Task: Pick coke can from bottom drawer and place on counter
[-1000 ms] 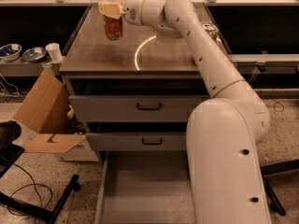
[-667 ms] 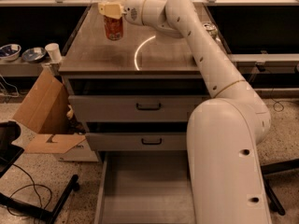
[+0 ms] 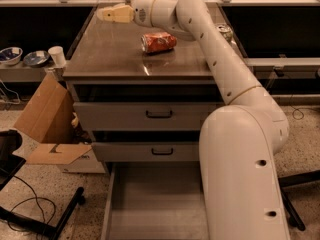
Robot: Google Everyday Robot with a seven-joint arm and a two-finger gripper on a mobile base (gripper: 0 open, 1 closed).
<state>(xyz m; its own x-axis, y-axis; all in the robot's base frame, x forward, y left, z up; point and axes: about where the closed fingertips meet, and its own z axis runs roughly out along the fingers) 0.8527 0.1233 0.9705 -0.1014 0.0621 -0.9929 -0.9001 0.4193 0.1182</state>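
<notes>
One can point(image 3: 159, 42) lies on its side mid-counter point(image 3: 110, 59), gripper point(image 3: 102, 15) hovers empty near far-left corner, well apart, open-or-closed state unclear, bottom drawer point(image 3: 150, 209) pulled out.

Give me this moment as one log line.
coke can: lying on side on counter | pincer: over counter's far-left, apart from can | bottom drawer: open

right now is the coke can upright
No, the coke can lies on its side on the counter, apart from the tool at its left.
</notes>
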